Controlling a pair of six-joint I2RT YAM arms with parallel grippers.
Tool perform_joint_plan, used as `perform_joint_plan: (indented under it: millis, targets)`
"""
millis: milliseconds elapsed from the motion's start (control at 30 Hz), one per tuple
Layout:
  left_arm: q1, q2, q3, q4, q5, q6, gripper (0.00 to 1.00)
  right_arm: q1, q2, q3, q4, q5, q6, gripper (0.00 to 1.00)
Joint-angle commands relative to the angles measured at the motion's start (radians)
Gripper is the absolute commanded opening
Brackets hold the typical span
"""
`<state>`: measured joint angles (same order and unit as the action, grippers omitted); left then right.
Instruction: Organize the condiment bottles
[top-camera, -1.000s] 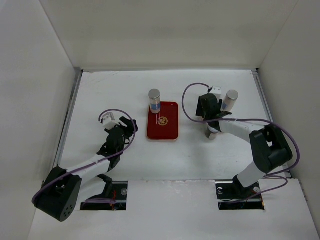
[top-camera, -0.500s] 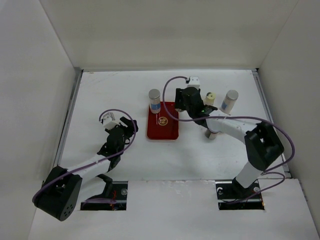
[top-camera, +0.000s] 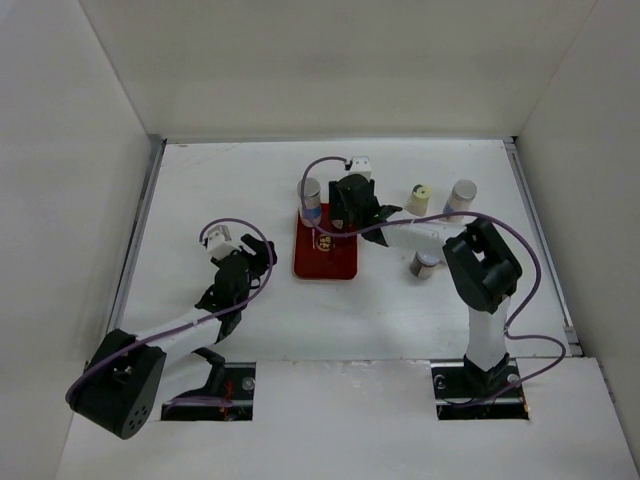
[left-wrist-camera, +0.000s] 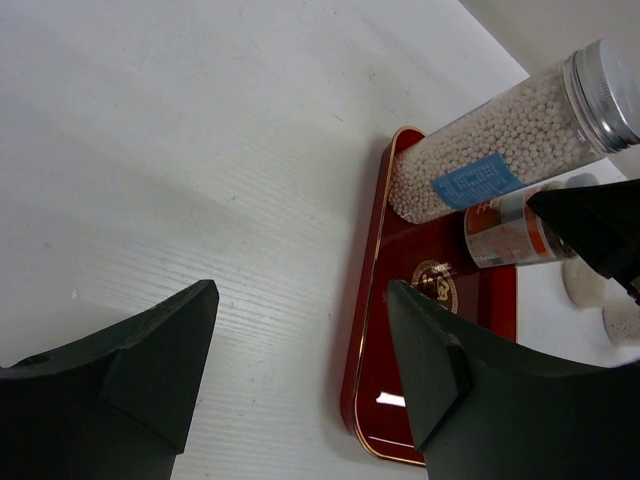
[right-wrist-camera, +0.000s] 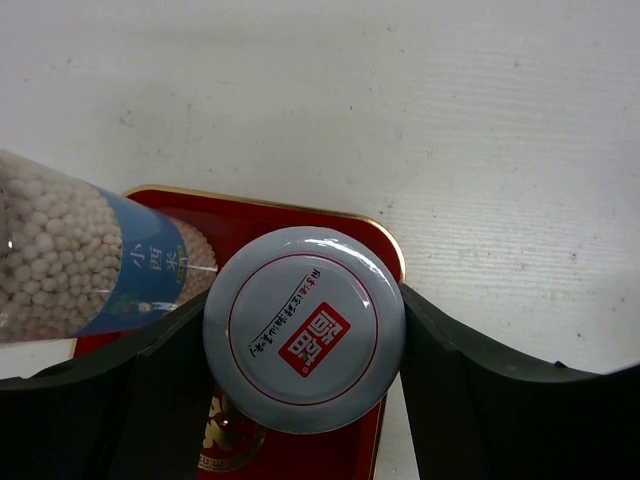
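1. So, the right claw (top-camera: 345, 212) is clamped on the pale-lidded jar (right-wrist-camera: 305, 340), one finger on each side of it. The jar is held over the far part of the red tray (left-wrist-camera: 400, 400). Whether its base is touching the tray can't be told.
2. A red square stamp with white Chinese characters is printed on the jar's lid, ringed by print too small to read. An orange label is seen on its side in the left wrist view.
3. Just beside the jar, the tall bottle (left-wrist-camera: 510, 150) is stood at the tray's far edge. It is filled with white beads and topped with a grey cap. Chinese characters are printed on its blue band.
4. A round gold emblem is stamped on the tray.
5. Right of the tray, a yellow-capped bottle (top-camera: 420, 199), a second grey-capped bottle (top-camera: 461, 196) and a small bottle (top-camera: 425, 265) half hidden by the arm are stood on the table (top-camera: 230, 180).
6. The left claw (left-wrist-camera: 300, 330) is spread wide with nothing in it, parked left of the tray.
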<state>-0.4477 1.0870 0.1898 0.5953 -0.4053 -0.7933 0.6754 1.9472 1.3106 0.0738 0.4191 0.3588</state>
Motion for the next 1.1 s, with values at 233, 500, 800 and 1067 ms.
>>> perform_joint_plan:
  millis: [233,500,800,1067]
  targets:
    - [0.004,-0.013,0.01,0.043,0.017,-0.007,0.67,0.002,-0.114,0.039,0.106,0.007,0.005,0.9]
    - [-0.004,-0.013,0.01,0.043,0.011,-0.007,0.67,-0.001,-0.413,-0.192,0.047,0.058,0.005,0.9]
    - [-0.016,0.016,0.02,0.046,0.008,-0.007,0.67,-0.082,-0.816,-0.602,-0.225,0.286,0.153,0.94]
    - [-0.019,0.019,0.022,0.047,0.016,-0.009,0.67,-0.129,-0.809,-0.671,-0.25,0.199,0.221,1.0]
